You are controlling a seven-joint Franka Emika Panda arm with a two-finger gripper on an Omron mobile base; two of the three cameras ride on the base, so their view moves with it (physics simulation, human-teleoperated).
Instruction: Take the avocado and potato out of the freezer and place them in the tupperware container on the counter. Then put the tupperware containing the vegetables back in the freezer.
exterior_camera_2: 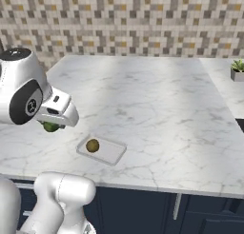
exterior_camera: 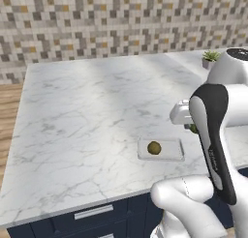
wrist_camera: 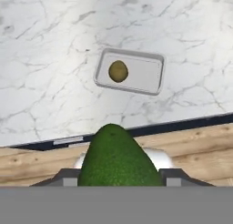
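Observation:
My gripper (wrist_camera: 118,180) is shut on the dark green avocado (wrist_camera: 116,157), which bulges up between the two fingers. Hand and avocado (exterior_camera_2: 50,127) hang in the air over the counter's front edge, short of the tupperware container (wrist_camera: 144,76). From the left base view a sliver of the avocado (exterior_camera: 193,129) peeks out beside my arm. The translucent container (exterior_camera: 172,151) (exterior_camera_2: 111,153) lies near the front edge of the white marble counter (exterior_camera: 87,106). The olive-brown potato (exterior_camera: 154,147) (exterior_camera_2: 92,145) (wrist_camera: 118,71) sits in one end of it; its other end is bare. The freezer is out of view.
A small potted plant (exterior_camera: 210,58) (exterior_camera_2: 237,69) stands at the counter's far right. Navy drawers with silver handles (exterior_camera: 93,212) run below the slab. A mosaic tile wall (exterior_camera_2: 133,24) backs the counter. Wooden floor (wrist_camera: 200,148) shows under the hand.

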